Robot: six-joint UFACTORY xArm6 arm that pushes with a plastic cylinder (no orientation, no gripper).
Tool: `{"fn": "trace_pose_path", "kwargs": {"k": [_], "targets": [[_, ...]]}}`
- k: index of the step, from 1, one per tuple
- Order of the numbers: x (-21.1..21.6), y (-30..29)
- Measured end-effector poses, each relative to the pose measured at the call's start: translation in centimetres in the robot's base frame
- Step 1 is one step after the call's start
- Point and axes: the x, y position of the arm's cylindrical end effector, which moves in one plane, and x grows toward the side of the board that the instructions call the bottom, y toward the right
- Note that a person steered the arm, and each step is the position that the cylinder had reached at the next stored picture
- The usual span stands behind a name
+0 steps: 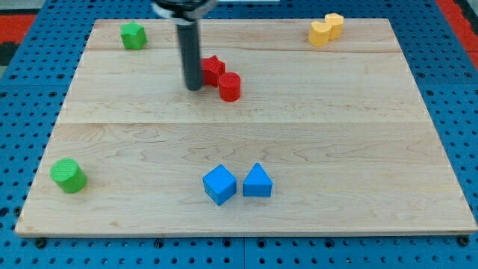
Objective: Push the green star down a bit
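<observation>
The green star (133, 35) sits near the top left corner of the wooden board (246, 134). My tip (194, 87) is down on the board to the right of and below the star, well apart from it. The tip stands just left of a red star (213, 69) and a red cylinder (230, 87), close to both; I cannot tell if it touches them.
A green cylinder (69, 175) lies at the bottom left. A blue cube (219, 184) and a blue triangular block (257, 181) sit side by side at the bottom centre. Two yellow blocks (326, 29) touch each other at the top right.
</observation>
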Motion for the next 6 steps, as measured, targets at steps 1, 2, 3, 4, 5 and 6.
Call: {"fn": "trace_pose_path", "kwargs": {"k": [1,2,3,4,5,6], "targets": [[-7.1,-0.7],[-14.0,1.5],[-16.4,-1.1],[-16.0,-8.2],[-12.8,-11.4],[-6.0,-11.4]]}}
